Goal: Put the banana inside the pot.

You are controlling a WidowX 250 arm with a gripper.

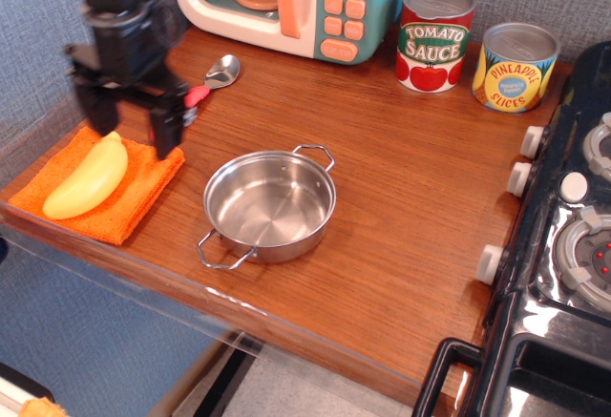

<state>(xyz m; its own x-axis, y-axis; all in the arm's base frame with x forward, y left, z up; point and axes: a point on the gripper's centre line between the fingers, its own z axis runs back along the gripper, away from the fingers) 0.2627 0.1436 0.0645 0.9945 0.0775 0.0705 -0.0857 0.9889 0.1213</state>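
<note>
The yellow toy banana [86, 179] lies on an orange cloth [124, 199] at the table's left front. The shiny steel pot [270, 206] with two wire loop handles stands empty to the right of the cloth. My black gripper [131, 128] is open, its fingers pointing down, and hangs over the cloth's far edge just above the banana's upper tip. It holds nothing.
A red-handled spoon [214, 76] lies behind the gripper, its handle mostly hidden by it. A toy microwave [296, 2] stands at the back, with a tomato sauce can [435, 37] and a pineapple can [515, 67] to its right. A toy stove [573, 236] fills the right side.
</note>
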